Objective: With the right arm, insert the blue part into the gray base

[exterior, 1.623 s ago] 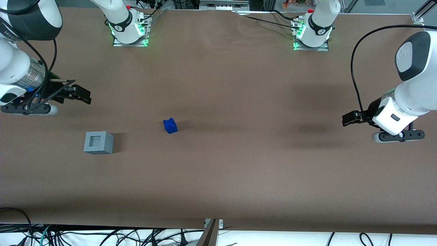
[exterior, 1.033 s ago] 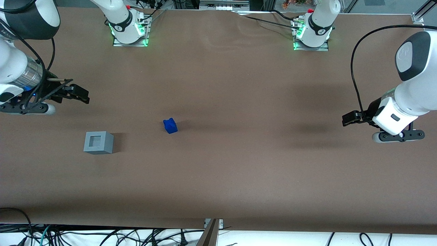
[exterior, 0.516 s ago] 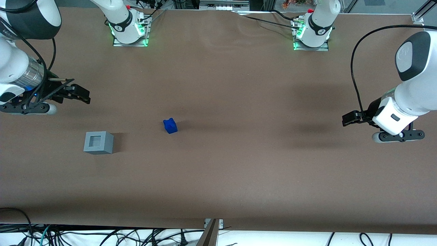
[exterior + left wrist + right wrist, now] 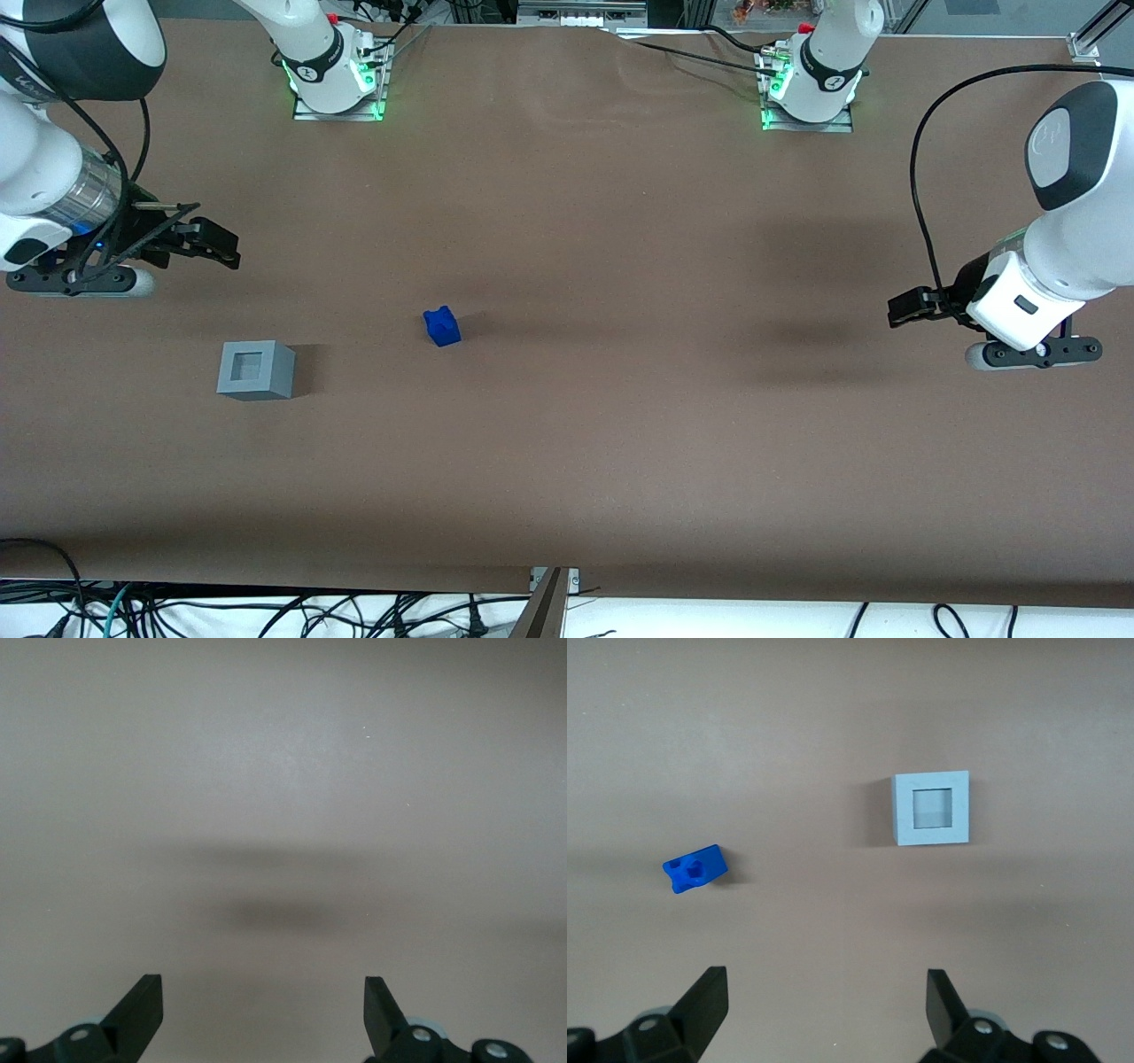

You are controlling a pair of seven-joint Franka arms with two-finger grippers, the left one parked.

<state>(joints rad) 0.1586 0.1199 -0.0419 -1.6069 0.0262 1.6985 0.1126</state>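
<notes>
The blue part (image 4: 441,326) lies on the brown table, small and bright blue, its two-bump end showing in the right wrist view (image 4: 696,868). The gray base (image 4: 254,369) stands nearer to the front camera than the part, toward the working arm's end, square recess facing up; it also shows in the right wrist view (image 4: 931,809). My right gripper (image 4: 215,244) hangs open and empty above the table at the working arm's end, farther from the front camera than both objects and apart from them. Its fingers (image 4: 709,1003) are spread wide with nothing between them.
The brown table (image 4: 620,425) spreads wide around both objects. Two arm bases with green lights (image 4: 335,75) (image 4: 811,84) stand along the edge farthest from the front camera. Cables (image 4: 266,611) hang below the near edge.
My right gripper has shifted slightly, first away from the table's middle, then back toward the blue part. The blue part and gray base have not moved.
</notes>
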